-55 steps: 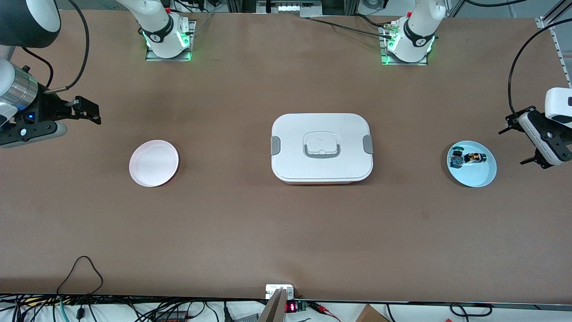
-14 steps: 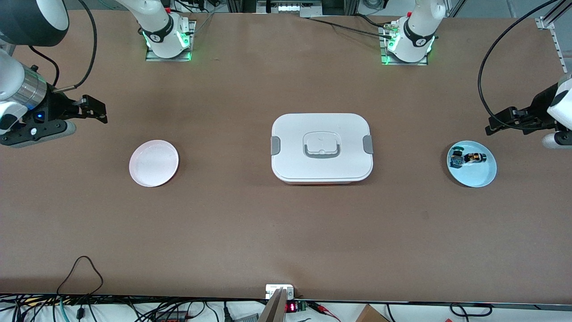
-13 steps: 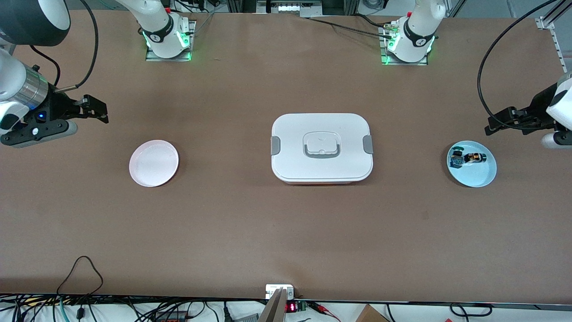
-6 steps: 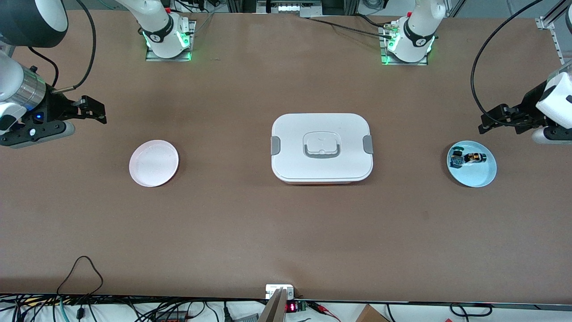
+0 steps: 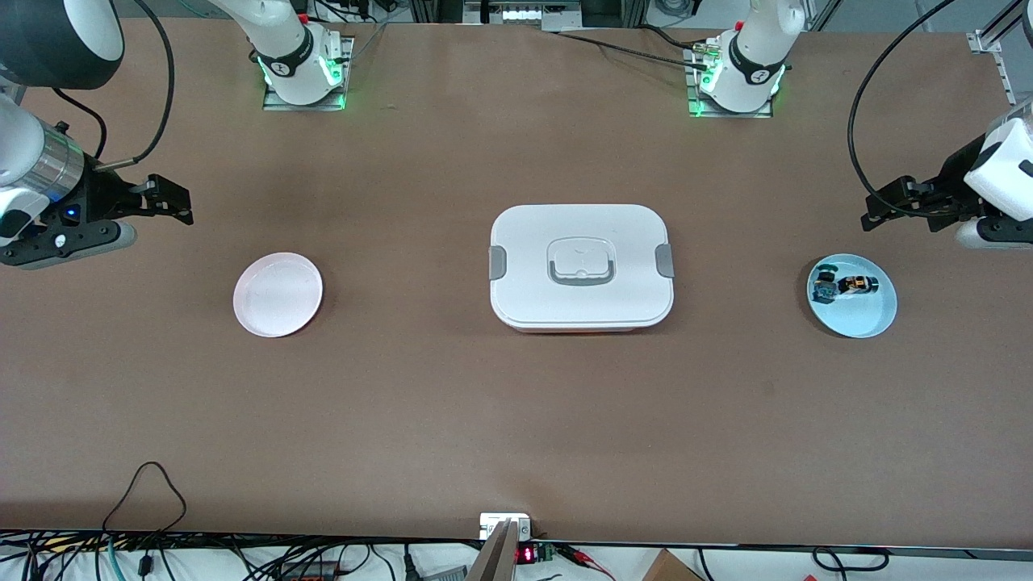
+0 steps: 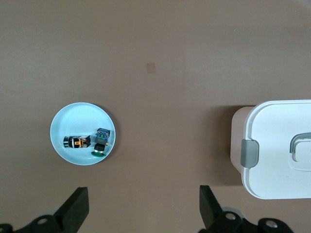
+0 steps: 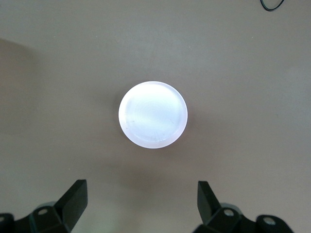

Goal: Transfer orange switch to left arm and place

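Note:
The orange switch (image 5: 858, 283) lies on its side in a light blue plate (image 5: 870, 321) at the left arm's end of the table, next to a black switch with blue-green markings (image 5: 824, 287). In the left wrist view the orange switch (image 6: 77, 142) rests in the blue plate (image 6: 73, 114). My left gripper (image 5: 881, 206) hangs open and empty over bare table beside that plate; its fingertips (image 6: 77, 196) frame nothing. The white box (image 5: 533, 242) sits at mid-table. My right gripper (image 5: 173, 202) is open and empty over the table's right-arm end.
A pink plate (image 5: 277, 294) with nothing in it lies toward the right arm's end, and it shows under the right gripper (image 7: 141, 194) as a pink plate (image 7: 153, 114). The box's latched end (image 6: 277, 145) shows in the left wrist view. Cables run along the table's near edge.
My left gripper has drifted a little toward the box's end of the table, still open. The right gripper has hardly moved. Switches, plates and box lie as before.

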Controlling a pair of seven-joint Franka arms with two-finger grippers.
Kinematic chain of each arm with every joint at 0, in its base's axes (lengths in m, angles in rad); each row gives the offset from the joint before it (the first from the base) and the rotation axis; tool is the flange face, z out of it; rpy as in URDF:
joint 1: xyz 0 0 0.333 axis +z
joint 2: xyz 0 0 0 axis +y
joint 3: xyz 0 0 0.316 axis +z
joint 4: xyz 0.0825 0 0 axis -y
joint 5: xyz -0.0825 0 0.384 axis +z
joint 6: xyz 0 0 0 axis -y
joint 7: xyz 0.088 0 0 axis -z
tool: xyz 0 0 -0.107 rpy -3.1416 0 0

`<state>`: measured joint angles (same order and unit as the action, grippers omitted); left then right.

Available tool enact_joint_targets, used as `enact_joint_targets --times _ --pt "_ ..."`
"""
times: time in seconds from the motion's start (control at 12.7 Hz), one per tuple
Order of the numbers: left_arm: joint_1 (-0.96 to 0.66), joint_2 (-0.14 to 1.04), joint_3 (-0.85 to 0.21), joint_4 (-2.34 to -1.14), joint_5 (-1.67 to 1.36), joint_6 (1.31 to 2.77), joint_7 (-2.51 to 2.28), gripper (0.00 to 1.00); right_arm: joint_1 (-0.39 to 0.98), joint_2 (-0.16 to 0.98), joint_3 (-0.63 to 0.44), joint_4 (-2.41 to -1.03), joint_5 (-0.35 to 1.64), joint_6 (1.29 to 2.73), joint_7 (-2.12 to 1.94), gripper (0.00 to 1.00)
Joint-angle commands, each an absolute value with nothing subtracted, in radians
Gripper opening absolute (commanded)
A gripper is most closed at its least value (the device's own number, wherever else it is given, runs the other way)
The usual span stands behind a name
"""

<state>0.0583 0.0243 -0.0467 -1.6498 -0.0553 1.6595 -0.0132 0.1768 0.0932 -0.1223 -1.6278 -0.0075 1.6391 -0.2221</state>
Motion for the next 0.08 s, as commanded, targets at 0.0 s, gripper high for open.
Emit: enact_joint_targets --times 0.0 --pt "0.074 0.003 -0.061 -1.666 -0.026 1.652 -0.008 1.00 0.172 0.100 -0.123 -1.609 0.002 1.626 -0.221 1.00"
